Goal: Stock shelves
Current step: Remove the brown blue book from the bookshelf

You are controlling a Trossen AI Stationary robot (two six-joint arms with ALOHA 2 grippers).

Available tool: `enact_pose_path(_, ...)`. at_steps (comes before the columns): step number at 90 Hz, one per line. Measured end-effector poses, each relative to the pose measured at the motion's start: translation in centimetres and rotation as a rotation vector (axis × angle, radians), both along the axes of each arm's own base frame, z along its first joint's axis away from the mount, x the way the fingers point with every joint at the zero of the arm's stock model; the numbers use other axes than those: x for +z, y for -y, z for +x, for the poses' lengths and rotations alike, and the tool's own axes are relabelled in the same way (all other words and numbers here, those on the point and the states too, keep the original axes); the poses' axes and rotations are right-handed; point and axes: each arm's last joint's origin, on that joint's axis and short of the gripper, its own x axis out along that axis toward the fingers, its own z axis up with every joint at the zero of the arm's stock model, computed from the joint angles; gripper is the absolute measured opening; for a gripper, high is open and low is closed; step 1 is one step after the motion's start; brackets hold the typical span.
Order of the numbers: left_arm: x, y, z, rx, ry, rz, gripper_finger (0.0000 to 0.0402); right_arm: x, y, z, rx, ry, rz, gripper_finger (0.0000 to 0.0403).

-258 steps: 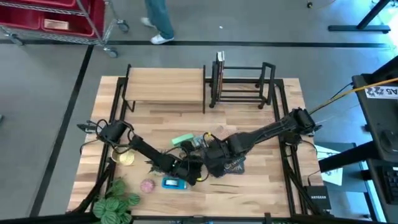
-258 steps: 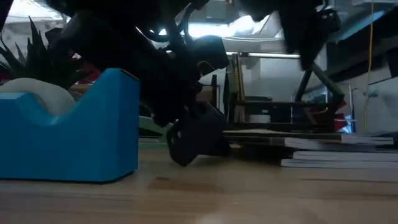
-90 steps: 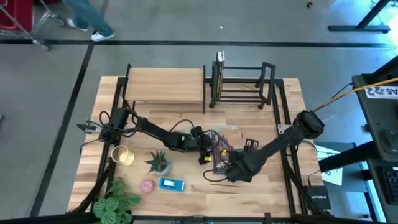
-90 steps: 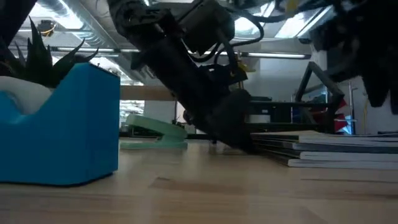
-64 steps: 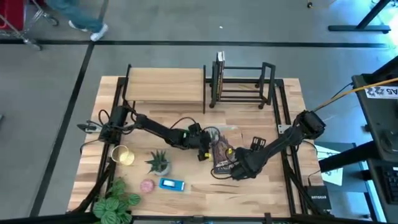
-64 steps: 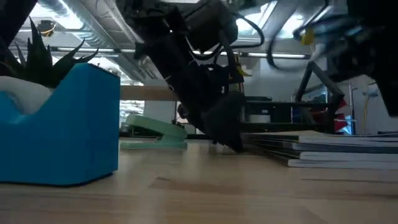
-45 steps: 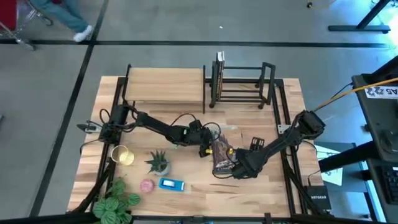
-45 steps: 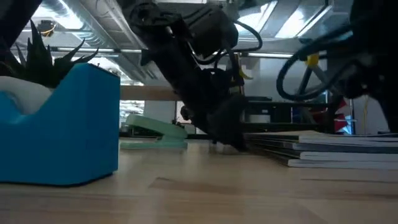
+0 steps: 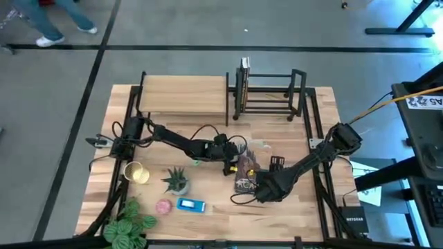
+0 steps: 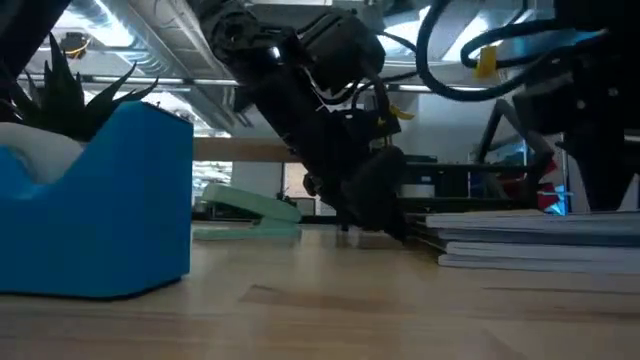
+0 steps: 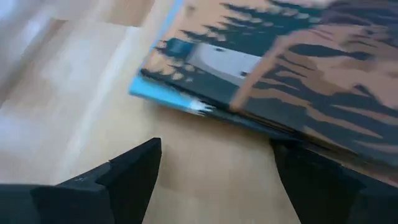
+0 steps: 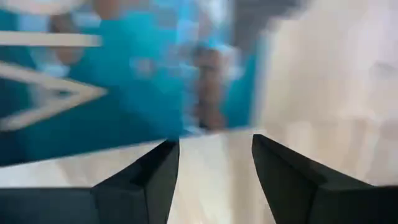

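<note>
Closed in on the book stack point(image 9: 246, 171) from both sides, left end effector point(image 9: 230, 166) and right end effector point(image 9: 259, 188) spread wide, shelves point(image 9: 183, 94) unstocked.

I am reaching both dark arms low toward mid-table, my left gripper point(image 11: 214, 177) and right gripper point(image 12: 214, 163) both spread apart

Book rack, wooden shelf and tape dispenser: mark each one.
Book rack point(image 9: 266, 97), high view, on its black frame bars.
Wooden shelf point(image 9: 184, 95), high view, middle of its top board.
Tape dispenser point(image 10: 110, 210), low view, on its blue side.
</note>
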Motion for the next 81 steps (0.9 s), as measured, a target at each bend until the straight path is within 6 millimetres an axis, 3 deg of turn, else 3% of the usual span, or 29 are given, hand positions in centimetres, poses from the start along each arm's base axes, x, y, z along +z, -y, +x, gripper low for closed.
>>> enact_pose_path(15, 0.5, 1.8, -0.9, 0.046, -0.079, 0.079, 0.0297, 1.8, -1.1, -0.9, -0.042, -0.060, -0.056, 0.0188)
enact_pose_path(25, 1.8, 2.4, -0.9, 0.068, -0.088, 0.139, 0.0297, 2.8, -3.9, -1.3, -0.052, 0.005, 0.035, 0.0188)
enact_pose_path(35, 4.0, 2.4, 0.0, 0.037, -0.026, 0.136, 0.0297, 3.1, -7.7, -1.2, -0.051, 0.201, 0.208, 0.0188)
enact_pose_path(49, 7.0, 0.2, 2.5, -0.081, 0.068, 0.084, 0.0297, 3.0, -12.1, -0.8, -0.045, 0.531, 0.384, 0.0188)
enact_pose_path(61, 8.1, -2.7, 4.4, -0.112, 0.171, 0.080, 0.0297, 1.8, -13.2, 0.0, -0.039, 0.703, 0.335, 0.0188)
enact_pose_path(71, 7.1, -4.9, 5.4, -0.081, 0.163, 0.097, 0.0287, 0.4, -13.0, 0.7, -0.050, 0.722, 0.276, 0.0188)
enact_pose_path(81, 5.4, -6.3, 6.3, -0.083, 0.132, 0.105, 0.0246, -0.7, -12.7, 1.2, -0.051, 0.707, 0.236, 0.0188)
